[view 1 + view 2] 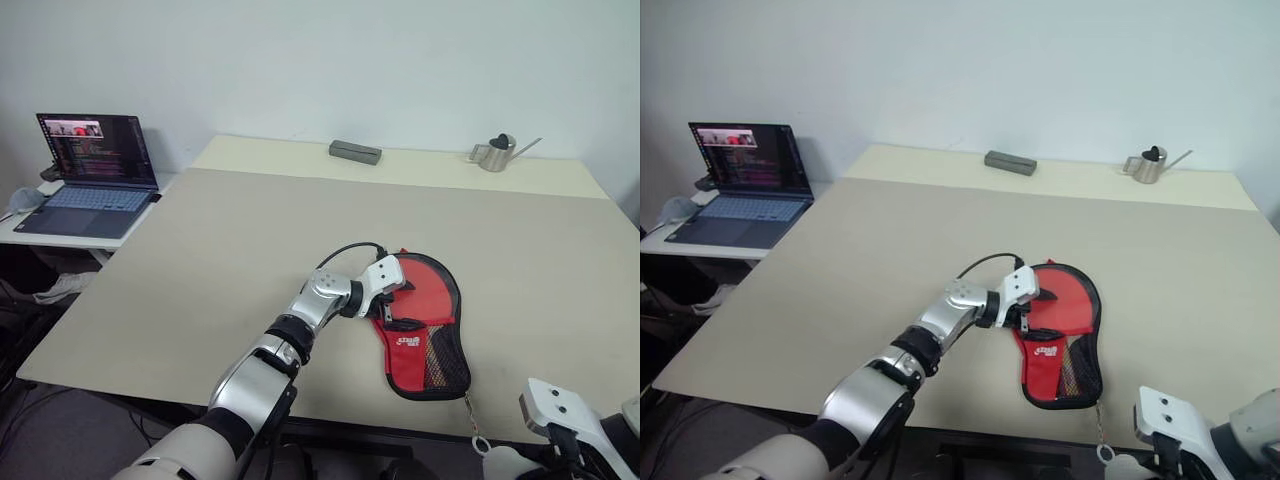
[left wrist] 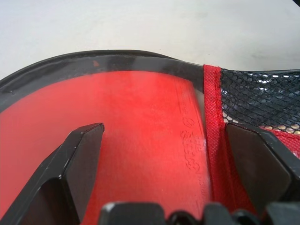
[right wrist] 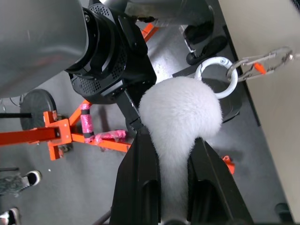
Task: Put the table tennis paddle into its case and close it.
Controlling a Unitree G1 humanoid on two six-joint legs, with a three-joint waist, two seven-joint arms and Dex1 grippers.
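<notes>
Left wrist view is showing the left tool (image 2: 161, 164) spread wide over the case (image 1: 425, 330) on the counter (image 1: 200, 260), paddle (image 2: 131, 122) face lying between its fingers. Right tool (image 3: 171, 164) is pinching a white fluffy pom-pom (image 3: 180, 112). Yanking it could drag the case sideways.

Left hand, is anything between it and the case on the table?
Nothing visible stands in the way. The left hand is right at the case, its open fingers spread over the red face beside the mesh pocket. No other object lies between them.
</notes>
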